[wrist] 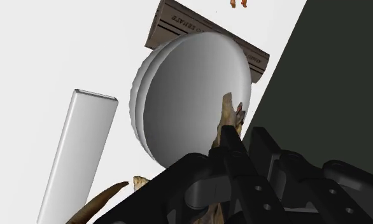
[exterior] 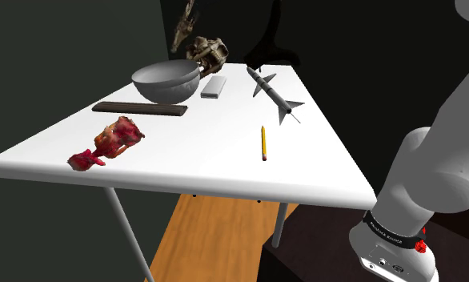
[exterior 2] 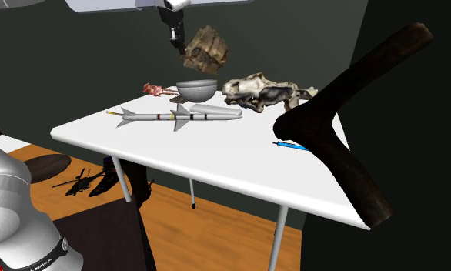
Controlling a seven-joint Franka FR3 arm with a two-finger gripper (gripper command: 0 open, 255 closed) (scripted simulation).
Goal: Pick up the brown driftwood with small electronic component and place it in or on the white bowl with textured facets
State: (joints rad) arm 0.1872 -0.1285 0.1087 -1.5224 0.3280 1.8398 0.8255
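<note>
Aloft, driftwood (exterior: 184,30) long axis near-vertical, above bowl (exterior: 167,88).

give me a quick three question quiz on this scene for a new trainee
1. True or false: the driftwood hangs in the gripper above the bowl.
2. Which lies closest to the bowl? A pencil B grey bar C missile
3. Fill in: the gripper is ___ on the driftwood.
Key: 1 true; 2 B; 3 shut.
</note>
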